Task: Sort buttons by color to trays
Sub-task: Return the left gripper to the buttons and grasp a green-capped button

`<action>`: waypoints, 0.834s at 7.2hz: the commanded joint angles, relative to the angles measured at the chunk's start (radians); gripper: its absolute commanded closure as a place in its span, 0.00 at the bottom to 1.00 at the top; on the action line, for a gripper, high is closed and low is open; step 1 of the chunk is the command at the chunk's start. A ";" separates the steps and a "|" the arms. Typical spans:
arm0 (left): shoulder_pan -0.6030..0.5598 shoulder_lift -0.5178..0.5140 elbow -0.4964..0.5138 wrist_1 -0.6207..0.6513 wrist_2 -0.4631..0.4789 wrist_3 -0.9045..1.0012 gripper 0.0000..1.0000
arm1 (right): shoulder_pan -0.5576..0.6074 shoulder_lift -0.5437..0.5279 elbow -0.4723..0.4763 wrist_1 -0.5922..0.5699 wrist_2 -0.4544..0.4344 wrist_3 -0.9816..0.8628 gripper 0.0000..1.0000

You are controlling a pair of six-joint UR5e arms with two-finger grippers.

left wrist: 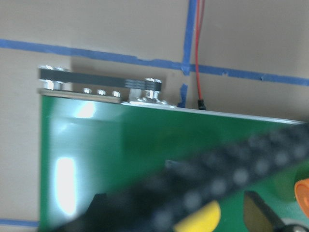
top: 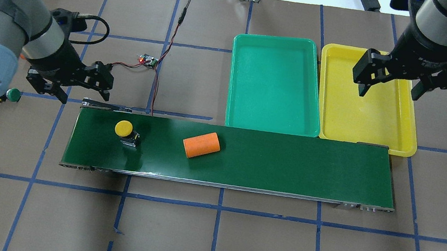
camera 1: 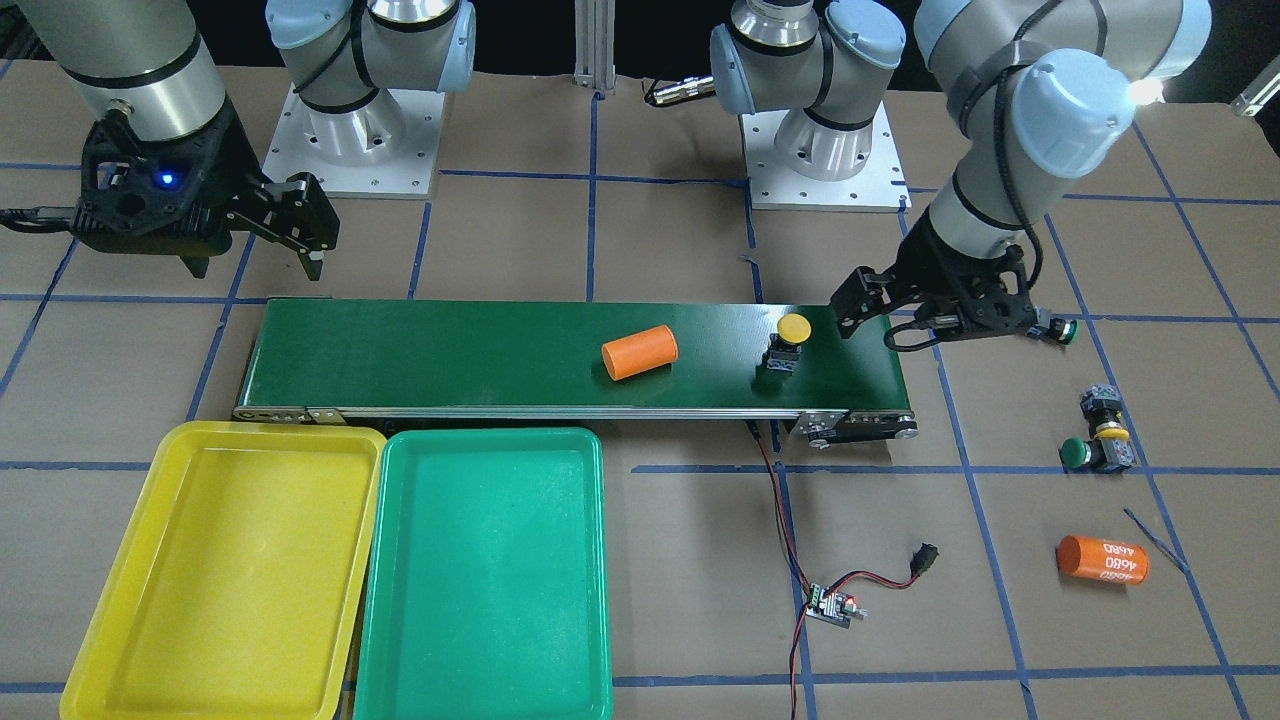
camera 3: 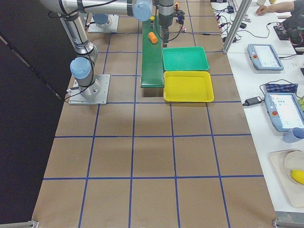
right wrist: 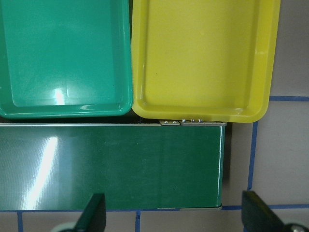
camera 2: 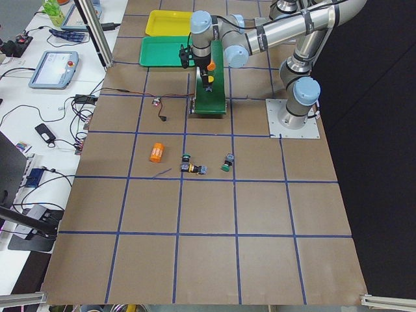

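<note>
At far left three loose buttons (top: 13,95), two green-capped and one yellow, lie on the table well apart from the trays, apparently stock awaiting a turn. Near them the left gripper (top: 104,85) hovers at the belt's (top: 289,169) feed end with fingers spread and nothing between them, likely because loading is its job. The yellow button (top: 124,128) stands cap-up on the belt near that end. An orange cylinder (top: 201,144) lies further along, a distractor I'd guess. The green tray (top: 276,84) and yellow tray (top: 367,118) sit side by side against the belt's right stretch, so a carry off it is short; neither holds a button. The right gripper (top: 390,88) hangs there, fingers wide, seemingly waiting. Its wrist view puts it above the belt's end, where the overhead view suggests the yellow tray. The front view shows a second cylinder (camera 1: 1100,560), which the left arm covers from overhead.
</note>
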 commanded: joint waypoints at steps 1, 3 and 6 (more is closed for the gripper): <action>0.190 -0.011 0.007 -0.026 0.075 0.163 0.00 | -0.004 -0.021 0.033 0.003 0.002 -0.003 0.00; 0.403 -0.031 -0.045 -0.011 0.094 0.488 0.00 | -0.004 -0.035 0.036 -0.017 -0.004 -0.008 0.00; 0.600 -0.042 -0.195 0.195 0.094 0.872 0.00 | -0.005 -0.037 0.035 -0.008 -0.011 -0.015 0.00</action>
